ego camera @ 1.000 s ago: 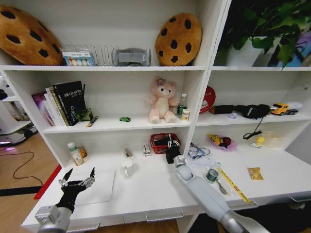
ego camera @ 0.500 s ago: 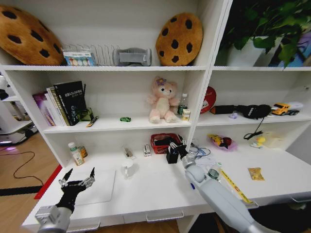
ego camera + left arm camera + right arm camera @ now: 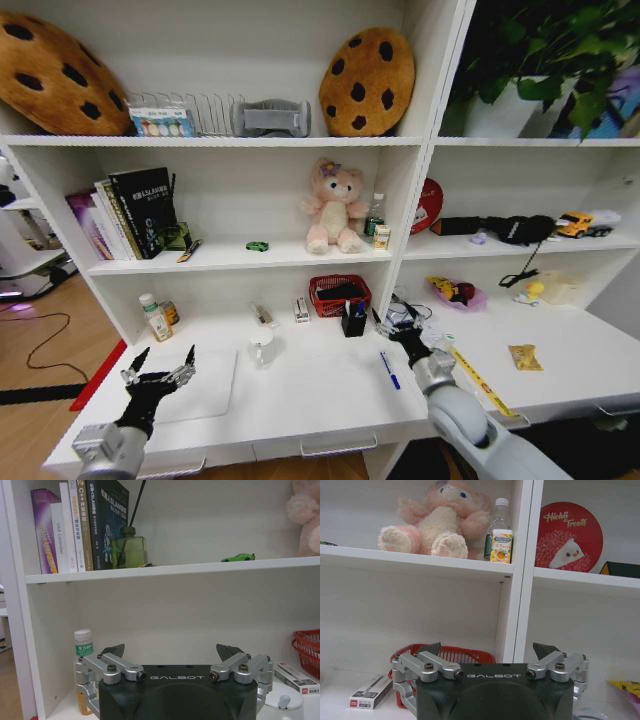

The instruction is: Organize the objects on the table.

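Right gripper spread wide, empty, above table near blue pen. Left gripper parked over thin white board, fingers apart too.

white table, blue pen, red basket, green toy car, orange-yellow snack packet

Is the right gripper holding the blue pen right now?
No. The right gripper is open and empty, and the blue pen lies flat on the table just in front of it.
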Tool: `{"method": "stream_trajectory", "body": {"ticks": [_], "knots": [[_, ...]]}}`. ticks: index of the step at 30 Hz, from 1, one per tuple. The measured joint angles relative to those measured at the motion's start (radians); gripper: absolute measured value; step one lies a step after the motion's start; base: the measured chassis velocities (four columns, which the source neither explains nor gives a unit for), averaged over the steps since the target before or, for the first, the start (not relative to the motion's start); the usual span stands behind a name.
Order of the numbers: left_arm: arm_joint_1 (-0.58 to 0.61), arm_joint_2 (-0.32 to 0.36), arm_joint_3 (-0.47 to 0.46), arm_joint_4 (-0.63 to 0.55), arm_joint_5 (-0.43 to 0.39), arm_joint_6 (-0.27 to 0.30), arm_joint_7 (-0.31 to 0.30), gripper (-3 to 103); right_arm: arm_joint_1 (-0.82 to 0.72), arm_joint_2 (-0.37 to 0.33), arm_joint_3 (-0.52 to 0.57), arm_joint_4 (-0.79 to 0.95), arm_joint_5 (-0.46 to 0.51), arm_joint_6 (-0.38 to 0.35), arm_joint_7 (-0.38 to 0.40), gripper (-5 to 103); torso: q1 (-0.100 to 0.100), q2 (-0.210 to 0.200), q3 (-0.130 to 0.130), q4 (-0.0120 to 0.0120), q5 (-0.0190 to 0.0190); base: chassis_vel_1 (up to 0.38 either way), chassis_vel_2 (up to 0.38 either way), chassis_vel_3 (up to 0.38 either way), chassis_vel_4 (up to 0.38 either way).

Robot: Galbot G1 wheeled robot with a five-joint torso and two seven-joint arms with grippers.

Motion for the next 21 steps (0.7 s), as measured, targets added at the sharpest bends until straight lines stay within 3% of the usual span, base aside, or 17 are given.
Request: {"method": "stream_trajectory", "body": {"ticks": [10, 13, 15, 17, 21], "knots": [[0.0, 0.0, 0.0, 0.0, 0.0, 0.0, 0.0, 100, -0.012, 0.049, -0.015, -0.023, -0.013, 0.038, -0.033, 100, 0.0, 0.0, 0.0, 0.0005, 0.0002, -0.141, -0.124, 0.143, 0.148], [0.0, 0.0, 0.0, 0.0, 0.0, 0.0, 0.0, 100, 0.004, 0.052, -0.055, -0.024, 0.046, 0.034, -0.044, 100, 0.0, 0.0, 0.0, 0.0002, 0.0008, -0.094, -0.138, 0.103, 0.148], [0.0, 0.0, 0.0, 0.0, 0.0, 0.0, 0.0, 100, 0.021, 0.057, -0.098, 0.015, 0.203, -0.05, -0.008, 100, 0.0, 0.0, 0.0, -0.0003, 0.0001, -0.035, -0.091, 0.025, 0.045], [0.0, 0.0, 0.0, 0.0, 0.0, 0.0, 0.0, 100, 0.046, 0.061, -0.14, 0.034, 0.295, -0.115, 0.011, 100, 0.0, 0.0, 0.0, 0.0002, -0.0003, -0.011, -0.028, -0.008, -0.001], [0.0, 0.0, 0.0, 0.0, 0.0, 0.0, 0.0, 100, 0.073, 0.062, -0.169, 0.034, 0.34, -0.181, 0.074, 100, 0.0, 0.0, 0.0, 0.0005, -0.0003, 0.039, 0.063, -0.031, -0.037]]}}
